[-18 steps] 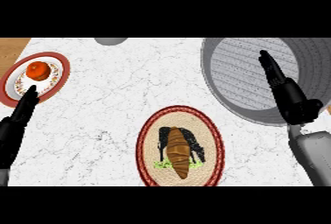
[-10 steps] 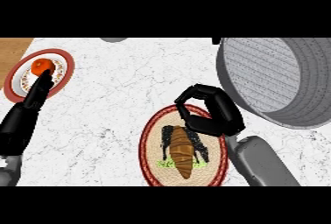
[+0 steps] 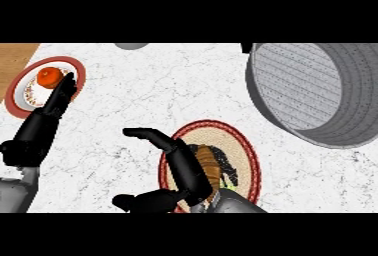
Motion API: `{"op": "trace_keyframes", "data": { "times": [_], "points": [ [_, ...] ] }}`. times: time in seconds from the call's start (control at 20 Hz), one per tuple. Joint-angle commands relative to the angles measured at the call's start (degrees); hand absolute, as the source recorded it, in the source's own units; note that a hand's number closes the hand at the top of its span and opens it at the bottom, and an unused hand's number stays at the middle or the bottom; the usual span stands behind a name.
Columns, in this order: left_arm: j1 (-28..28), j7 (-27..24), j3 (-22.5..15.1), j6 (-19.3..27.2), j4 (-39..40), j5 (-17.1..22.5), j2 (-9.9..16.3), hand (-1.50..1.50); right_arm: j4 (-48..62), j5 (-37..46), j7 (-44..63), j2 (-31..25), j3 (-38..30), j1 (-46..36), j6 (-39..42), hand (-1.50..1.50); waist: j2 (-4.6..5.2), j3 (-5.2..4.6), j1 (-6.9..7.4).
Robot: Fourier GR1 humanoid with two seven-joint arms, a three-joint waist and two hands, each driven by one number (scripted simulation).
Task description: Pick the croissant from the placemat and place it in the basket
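The brown croissant (image 3: 212, 167) lies with dark and green bits on a round woven placemat (image 3: 247, 155) with a red rim, low in the middle of the head view. My right hand (image 3: 183, 172) lies over the mat's left part, right beside the croissant and hiding its left side. Its fingers (image 3: 151, 135) stretch up and left, the thumb is spread low, and nothing sits between them. The grey basket (image 3: 325, 125) stands at the upper right, tilted in view. My left hand (image 3: 44, 120) rests open at the left, fingers up.
A red-rimmed plate (image 3: 22, 97) with an orange fruit (image 3: 49, 76) sits at the upper left, under my left fingertips. A brown wooden strip (image 3: 15, 52) shows at the top left corner. A small grey round thing (image 3: 131, 46) peeks in at the top edge.
My right hand has come away from the basket, down and to the left, and now lies low over the mat's left side. The left hand stays by the plate.
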Motion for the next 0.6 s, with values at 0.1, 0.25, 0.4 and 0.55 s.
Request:
{"op": "trace_keyframes", "data": {
  "times": [0.1, 0.25, 0.4, 0.55],
  "points": [
    [0.53, 0.19, 0.46, 0.07, 1.12, -0.32, 0.22, 0.0, 6.21, 15.48, 19.89, -7.24, 2.38, -14.7, -3.66, -1.5, -1.24, -0.45, -2.02],
    [0.84, 0.18, -0.21, 0.25, 1.32, -0.47, -0.58, 0.0, 7.78, 16.46, 29.82, -12.67, 5.36, -22.08, 8.03, -1.5, -1.54, -0.62, -1.93],
    [-0.74, 1.39, -0.04, 0.43, 1.8, -0.95, -0.19, 0.0, 6.64, 14.89, 36.56, -16.08, 8.41, -29.03, 21.62, -1.5, -1.23, -0.5, -1.89],
    [0.17, 0.77, 0.64, -0.45, 0.84, 0.08, 0.14, 0.0, 3.3, 9.45, 44.47, -16.22, 9.87, -32.96, 33.76, -1.5, -0.96, -0.23, -0.98]
  ]
}}
